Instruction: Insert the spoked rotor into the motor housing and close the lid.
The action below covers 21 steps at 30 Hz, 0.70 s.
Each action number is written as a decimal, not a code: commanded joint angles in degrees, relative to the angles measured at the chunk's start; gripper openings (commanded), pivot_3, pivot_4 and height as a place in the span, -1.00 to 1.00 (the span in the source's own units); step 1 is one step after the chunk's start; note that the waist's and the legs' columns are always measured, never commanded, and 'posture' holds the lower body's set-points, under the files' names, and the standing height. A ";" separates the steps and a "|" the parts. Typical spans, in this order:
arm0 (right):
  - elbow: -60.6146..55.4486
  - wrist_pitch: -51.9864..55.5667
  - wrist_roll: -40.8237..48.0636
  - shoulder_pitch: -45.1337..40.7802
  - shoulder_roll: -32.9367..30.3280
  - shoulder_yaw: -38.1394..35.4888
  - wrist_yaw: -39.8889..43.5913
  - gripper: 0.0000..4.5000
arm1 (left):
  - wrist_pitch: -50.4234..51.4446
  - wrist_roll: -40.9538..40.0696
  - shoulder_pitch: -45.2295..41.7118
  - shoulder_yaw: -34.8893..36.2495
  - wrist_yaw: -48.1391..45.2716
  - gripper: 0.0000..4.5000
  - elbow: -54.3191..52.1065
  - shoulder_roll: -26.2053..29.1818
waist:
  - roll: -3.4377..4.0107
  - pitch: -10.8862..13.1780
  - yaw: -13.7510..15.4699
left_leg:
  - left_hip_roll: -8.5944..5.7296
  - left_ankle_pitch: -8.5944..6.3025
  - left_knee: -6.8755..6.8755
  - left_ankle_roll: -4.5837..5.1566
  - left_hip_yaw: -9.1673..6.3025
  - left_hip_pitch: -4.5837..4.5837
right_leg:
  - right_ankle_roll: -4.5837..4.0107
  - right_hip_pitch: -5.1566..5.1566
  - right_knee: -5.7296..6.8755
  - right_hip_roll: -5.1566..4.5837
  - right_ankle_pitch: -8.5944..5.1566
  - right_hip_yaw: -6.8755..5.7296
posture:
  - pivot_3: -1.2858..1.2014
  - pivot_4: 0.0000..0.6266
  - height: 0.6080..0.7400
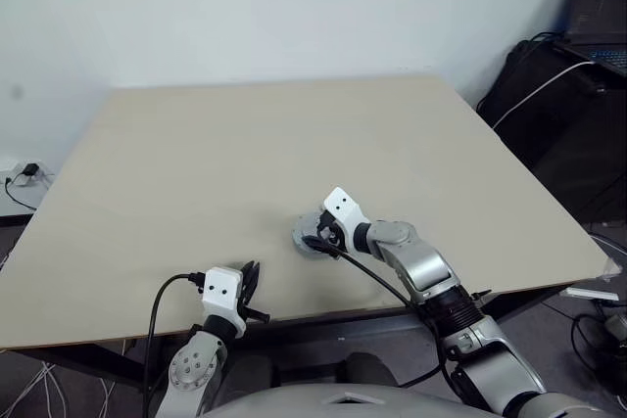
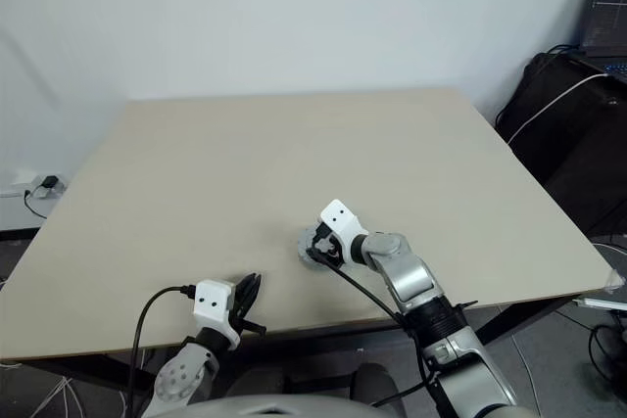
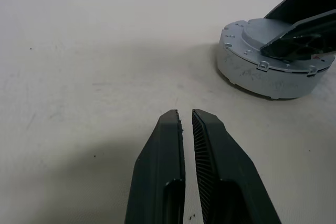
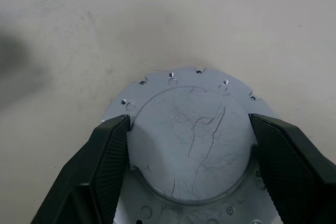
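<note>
We list, left to right, on the pale table:

Left gripper: at the near edge, left of centre, just above the bare top. We see its two black fingers pressed together with a hairline slit between them, pinching nothing.

Lid: a round silver-grey disc with a raised smooth centre and a flange of small holes. It lies flat on the motor housing near the near edge, about mid-width, well apart from the left gripper.

Right gripper: reaching in from the near right. We find its fingers spread wide, one on each side of the lid's raised centre, touching or almost touching its sides.
</note>
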 commanded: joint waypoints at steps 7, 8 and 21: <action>0.79 2.67 -1.76 0.52 -0.10 2.25 -1.48 0.46 | 4.62 -0.68 -5.87 4.17 3.58 -0.81 -4.76 0.19 | -0.04 -0.06 0.07 | 0.01 0.00 0.01 -0.01 -0.02 0.01 | 0.02 0.02 0.04 -0.10 0.00 -0.05 | 0.03 -1.00 1.00; 0.83 2.69 -1.74 0.48 -0.03 2.30 -1.53 0.46 | 5.62 -1.47 -7.65 4.67 2.79 -0.81 -4.44 0.72 | -0.04 -0.07 0.07 | 0.00 0.00 0.01 -0.01 -0.02 0.02 | 0.03 0.02 0.05 -0.06 0.01 -0.06 | 0.03 -1.00 1.00; -0.55 3.01 -1.36 0.71 0.69 1.97 -2.14 0.46 | 13.73 -11.67 -30.81 7.22 -19.99 -0.81 13.00 10.20 | -0.05 -0.34 -0.17 | 0.00 0.06 0.00 -0.04 -0.06 0.07 | -0.23 0.07 0.03 0.37 0.19 0.01 | 0.03 -1.00 1.00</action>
